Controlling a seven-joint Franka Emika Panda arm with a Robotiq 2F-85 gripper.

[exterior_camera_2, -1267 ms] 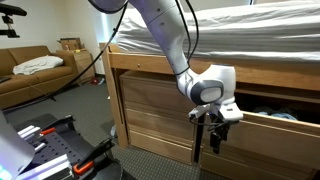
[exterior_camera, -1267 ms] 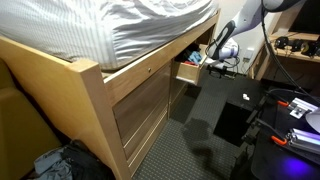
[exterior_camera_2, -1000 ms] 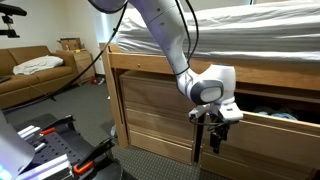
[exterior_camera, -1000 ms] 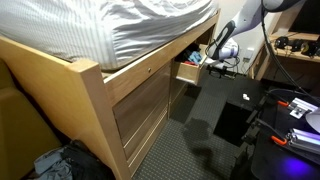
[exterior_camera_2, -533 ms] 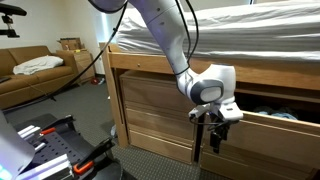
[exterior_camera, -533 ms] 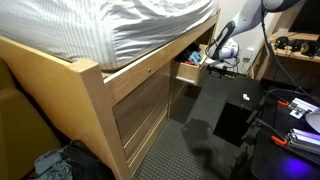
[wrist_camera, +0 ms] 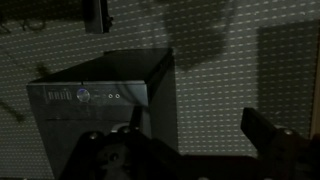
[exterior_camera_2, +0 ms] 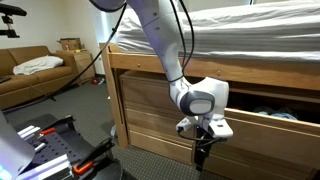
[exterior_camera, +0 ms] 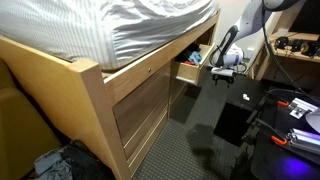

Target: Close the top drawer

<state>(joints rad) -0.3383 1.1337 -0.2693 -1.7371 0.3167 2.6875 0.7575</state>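
The top drawer of the wooden bed frame stands pulled out, with clothes showing inside; in an exterior view its front panel juts out at the right. My gripper hangs just off the drawer's front corner, pointing down at the carpet. In the wrist view the gripper is open, its two dark fingers wide apart with carpet and part of a dark case between them. It holds nothing and I cannot tell whether it touches the drawer.
A dark box-shaped case lies on the carpet below the gripper. A closed wooden drawer bank sits beside the open drawer. A sofa stands at the far side, and black equipment lies on the floor nearby.
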